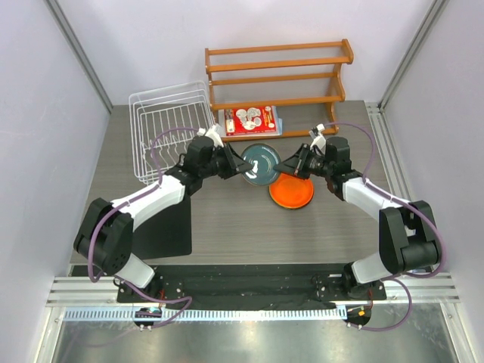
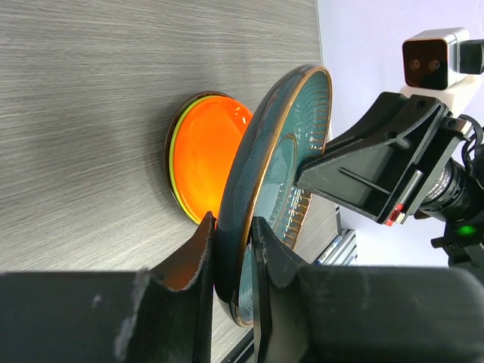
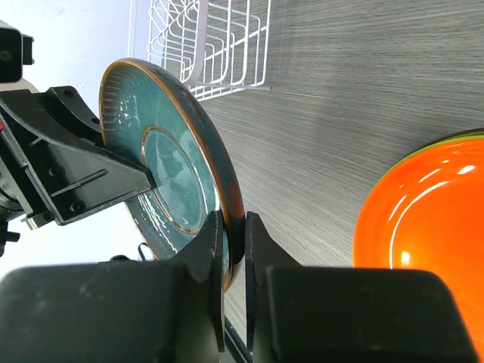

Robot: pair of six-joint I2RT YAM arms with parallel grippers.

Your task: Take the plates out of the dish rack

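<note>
The jaws of the left arm (image 1: 151, 198) are clenched on one edge of the dark teal round glazed plate (image 2: 280, 151), and the jaws of the right arm (image 1: 363, 193) are clenched on its opposite edge. The plate is held tilted on edge between them, over the grey worktop (image 1: 249, 219). Just beside it, an orange round plate (image 1: 291, 190) lies on a lime green plate (image 2: 173, 151). The white wire dish rack (image 1: 170, 125) stands at the far left.

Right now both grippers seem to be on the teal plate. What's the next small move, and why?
Probably open the left gripper. Both it and the right gripper pinch the rim of the teal plate, so releasing lets the right carry it to the orange plate.
</note>
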